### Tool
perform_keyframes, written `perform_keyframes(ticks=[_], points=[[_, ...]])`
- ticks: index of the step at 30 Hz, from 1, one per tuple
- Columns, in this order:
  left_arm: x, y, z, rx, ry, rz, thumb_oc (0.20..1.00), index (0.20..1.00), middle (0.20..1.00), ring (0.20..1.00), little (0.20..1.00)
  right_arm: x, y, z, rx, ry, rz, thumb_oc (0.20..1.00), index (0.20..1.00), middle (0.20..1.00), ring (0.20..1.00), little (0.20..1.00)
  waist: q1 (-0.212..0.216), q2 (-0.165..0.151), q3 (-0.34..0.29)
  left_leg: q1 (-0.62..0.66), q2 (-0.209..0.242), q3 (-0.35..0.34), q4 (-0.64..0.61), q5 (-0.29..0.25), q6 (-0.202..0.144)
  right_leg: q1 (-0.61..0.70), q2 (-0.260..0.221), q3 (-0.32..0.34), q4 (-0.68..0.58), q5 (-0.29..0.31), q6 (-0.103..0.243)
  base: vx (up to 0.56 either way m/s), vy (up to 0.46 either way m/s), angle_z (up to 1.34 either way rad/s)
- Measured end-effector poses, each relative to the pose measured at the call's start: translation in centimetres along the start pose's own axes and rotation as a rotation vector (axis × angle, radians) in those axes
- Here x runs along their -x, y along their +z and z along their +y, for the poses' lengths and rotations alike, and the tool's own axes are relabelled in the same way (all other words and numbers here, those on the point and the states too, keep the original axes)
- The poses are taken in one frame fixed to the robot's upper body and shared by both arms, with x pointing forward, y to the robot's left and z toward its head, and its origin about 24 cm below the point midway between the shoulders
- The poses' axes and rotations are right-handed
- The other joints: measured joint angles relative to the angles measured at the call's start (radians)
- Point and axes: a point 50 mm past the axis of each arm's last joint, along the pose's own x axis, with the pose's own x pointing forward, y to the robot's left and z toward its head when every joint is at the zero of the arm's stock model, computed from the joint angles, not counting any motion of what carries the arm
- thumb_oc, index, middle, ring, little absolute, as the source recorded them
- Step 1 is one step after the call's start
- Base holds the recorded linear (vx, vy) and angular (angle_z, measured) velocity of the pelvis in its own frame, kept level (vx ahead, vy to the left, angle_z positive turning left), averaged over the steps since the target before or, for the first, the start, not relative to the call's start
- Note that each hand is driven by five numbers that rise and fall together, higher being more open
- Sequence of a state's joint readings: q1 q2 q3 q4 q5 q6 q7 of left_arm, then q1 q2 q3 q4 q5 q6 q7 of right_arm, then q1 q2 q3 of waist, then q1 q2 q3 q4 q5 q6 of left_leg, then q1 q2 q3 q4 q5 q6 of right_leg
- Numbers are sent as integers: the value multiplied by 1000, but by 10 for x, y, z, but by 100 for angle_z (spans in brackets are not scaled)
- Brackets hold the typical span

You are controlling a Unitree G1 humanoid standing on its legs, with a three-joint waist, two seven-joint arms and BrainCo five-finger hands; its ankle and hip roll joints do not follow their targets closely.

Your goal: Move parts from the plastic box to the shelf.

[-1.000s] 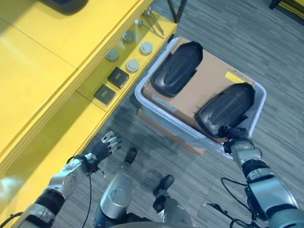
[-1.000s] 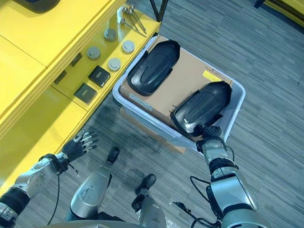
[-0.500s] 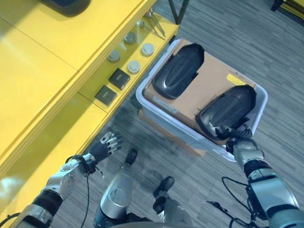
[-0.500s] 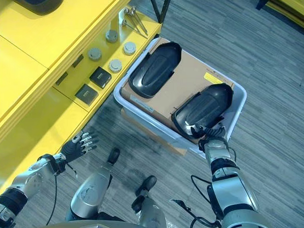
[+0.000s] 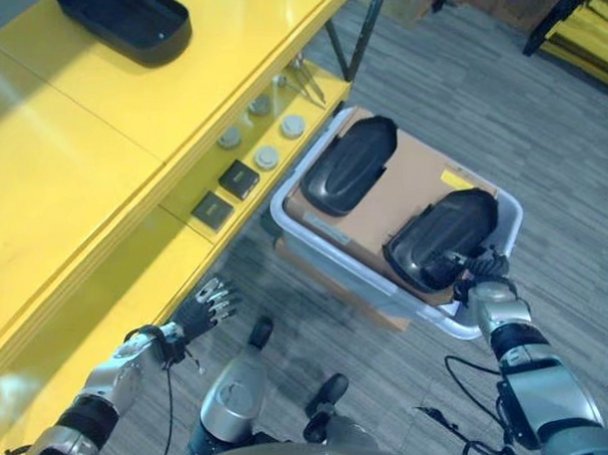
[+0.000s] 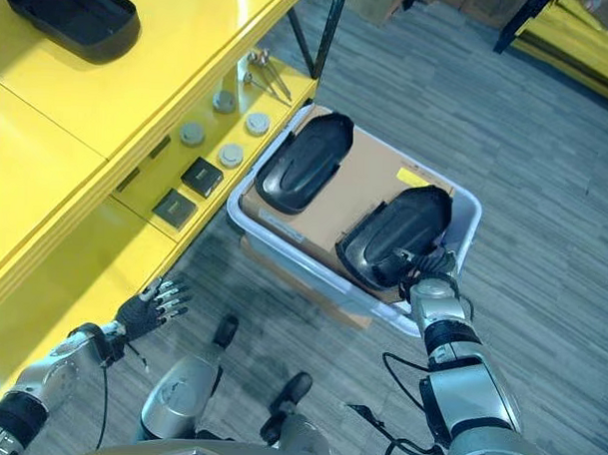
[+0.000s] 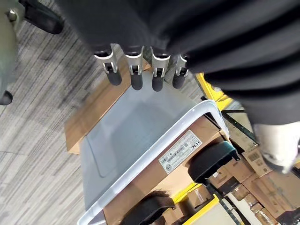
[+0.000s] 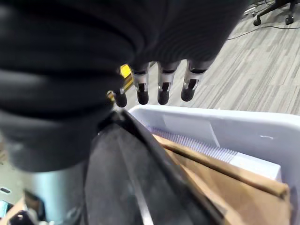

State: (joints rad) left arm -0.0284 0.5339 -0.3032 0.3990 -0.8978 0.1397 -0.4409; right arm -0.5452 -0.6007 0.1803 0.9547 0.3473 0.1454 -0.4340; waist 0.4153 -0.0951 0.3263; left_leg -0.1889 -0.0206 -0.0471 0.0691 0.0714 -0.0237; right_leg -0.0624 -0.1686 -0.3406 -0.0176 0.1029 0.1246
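A pale grey plastic box (image 5: 306, 236) stands on the floor, lined with a cardboard sheet (image 5: 405, 186). Two black shell-shaped parts lie on the sheet: one at the far left (image 5: 351, 164), one at the near right (image 5: 446, 234). My right hand (image 5: 479, 271) is over the box's near right rim, at the near end of the right part (image 8: 126, 183). Its fingers (image 8: 161, 89) are straight above the part, so it is open. My left hand (image 5: 203, 306) hangs open low beside the yellow shelf (image 5: 97, 140), far from the box, fingers (image 7: 136, 75) spread.
A black tray (image 5: 122, 16) sits on the shelf's top board. The lower board holds grey discs (image 5: 267, 156), two black square pieces (image 5: 238, 175) and metal tools (image 5: 307, 80). A brown carton (image 5: 332, 278) lies under the box. Grey carpet surrounds it.
The camera has shifted, showing more of the shelf top. My right hand has risen slightly and opened its fingers at the near end of the near right part. The left hand stays open.
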Motion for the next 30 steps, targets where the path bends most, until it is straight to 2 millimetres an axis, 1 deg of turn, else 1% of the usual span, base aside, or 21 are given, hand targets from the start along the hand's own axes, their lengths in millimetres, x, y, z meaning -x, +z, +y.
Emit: perform_keyframes(ticks=[1, 2, 3, 7, 9, 12, 13, 14, 17, 18, 21, 22, 25, 26, 28, 30], points=[[5, -3, 2, 11, 12, 1, 1000, 1000, 1000, 1000, 1000, 1, -1, -2, -13, -10, 7, 1000, 1000, 1000, 1000, 1000, -6, -10, -9, 4, 1, 2, 0, -5, 1, 6, 1, 1, -5, -1, 1, 134, 37, -3], [7, -2, 1, 9, 10, -3, 1000, 1000, 1000, 1000, 1000, 2, -1, -6, -45, -21, 10, 1000, 1000, 1000, 1000, 1000, -6, -14, -10, 16, 0, 3, -1, -6, 2, 17, 1, 2, -8, 0, 0, 106, 40, -4], [10, -7, 2, 13, 16, 10, 1000, 1000, 1000, 1000, 1000, 2, -2, -10, -62, -36, 14, 1000, 1000, 1000, 1000, 1000, -8, -14, -10, 31, -2, 6, -1, -9, 4, 32, 0, 4, -11, 0, 1, 83, 39, -5], [21, -21, 5, 37, 47, 50, 1000, 1000, 1000, 1000, 1000, 6, -10, -12, -63, -39, 30, 1000, 1000, 1000, 1000, 1000, -11, -34, -40, 58, -2, 22, -1, -23, 4, 56, -1, 20, -20, -2, 4, 104, 57, -11], [26, -28, 5, 55, 55, 71, 1000, 1000, 1000, 1000, 1000, 11, -22, -11, -41, -28, 55, 1000, 1000, 1000, 1000, 1000, -17, -44, -60, 71, -3, 26, -1, -30, 6, 68, -3, 25, -24, -4, 6, 104, 73, -7], [28, -32, 5, 65, 59, 79, 1000, 1000, 1000, 1000, 1000, 14, -33, -12, -9, -28, 85, 1000, 1000, 1000, 1000, 1000, -18, -42, -69, 76, -3, 28, -1, -30, 6, 73, -3, 27, -24, -3, 6, 80, 73, -2], [30, -35, 6, 71, 65, 86, 1000, 1000, 1000, 1000, 1000, 16, -40, -12, 17, -29, 95, 1000, 1000, 1000, 1000, 1000, -20, -39, -71, 89, -4, 31, -3, -31, 8, 82, -4, 30, -25, -4, 6, 100, 107, -4], [30, -35, 6, 71, 65, 86, 1000, 1000, 1000, 1000, 1000, 16, -40, -12, 17, -29, 95, 1000, 1000, 1000, 1000, 1000, -20, -39, -71, 89, -4, 31, -3, -31, 8, 82, -4, 30, -25, -4, 6, 81, 89, -4], [28, -45, 0, 98, 57, 89, 1000, 1000, 1000, 1000, 1000, 25, -66, -7, 71, -45, 163, 1000, 1000, 1000, 1000, 1000, -23, -26, -90, 105, -7, 34, -2, -40, 14, 101, -9, 30, -28, -7, 11, 48, 71, -1], [27, -46, -2, 100, 51, 92, 1000, 1000, 1000, 1000, 1000, 26, -70, -6, 74, -54, 179, 1000, 1000, 1000, 1000, 1000, -24, -23, -92, 105, -6, 34, -2, -37, 11, 101, -9, 31, -28, -7, 11, 32, 67, 0], [25, -48, -5, 111, 43, 89, 1000, 1000, 1000, 1000, 1000, 28, -82, -4, 95, -77, 228, 1000, 1000, 1000, 1000, 1000, -20, -8, -100, 105, -6, 33, -2, -36, 10, 101, -9, 30, -28, -7, 12, 1, 46, 1], [24, -47, -5, 109, 36, 85, 1000, 1000, 1000, 1000, 1000, 29, -89, -4, 113, -95, 251, 1000, 1000, 1000, 1000, 1000, -16, 1, -105, 104, -7, 30, -3, -33, 11, 101, -9, 27, -28, -7, 12, -26, 57, 5], [22, -44, -7, 101, 14, 75, 1000, 1000, 1000, 1000, 1000, 30, -105, -9, 155, -139, 311, 1000, 1000, 1000, 1000, 1000, 0, 19, -112, 101, -8, 25, -4, -31, 10, 100, -9, 22, -28, -9, 16, -45, 36, 5], [22, -44, -7, 100, 13, 74, 1000, 1000, 1000, 1000, 1000, 30, -107, -10, 156, -147, 314, 1000, 1000, 1000, 1000, 1000, 1, 23, -113, 99, -8, 23, -4, -31, 10, 98, -9, 20, -28, -9, 16, -124, 51, 7], [18, -41, -8, 88, -3, 72, 1000, 1000, 1000, 1000, 1000, 25, -103, -12, 153, -177, 318, 1000, 1000, 1000, 1000, 1000, 5, 31, -113, 75, -8, 14, -2, -23, 9, 75, -9, 9, -25, -9, 16, -137, 35, 12], [11, -34, -13, 68, -40, 67, 1000, 1000, 1000, 1000, 1000, 18, -91, -15, 132, -214, 307, 1000, 1000, 1000, 1000, 1000, 3, 35, -111, 30, -6, -1, -3, -8, 8, 37, -8, -1, -16, -5, 14, -147, -9, 16]])
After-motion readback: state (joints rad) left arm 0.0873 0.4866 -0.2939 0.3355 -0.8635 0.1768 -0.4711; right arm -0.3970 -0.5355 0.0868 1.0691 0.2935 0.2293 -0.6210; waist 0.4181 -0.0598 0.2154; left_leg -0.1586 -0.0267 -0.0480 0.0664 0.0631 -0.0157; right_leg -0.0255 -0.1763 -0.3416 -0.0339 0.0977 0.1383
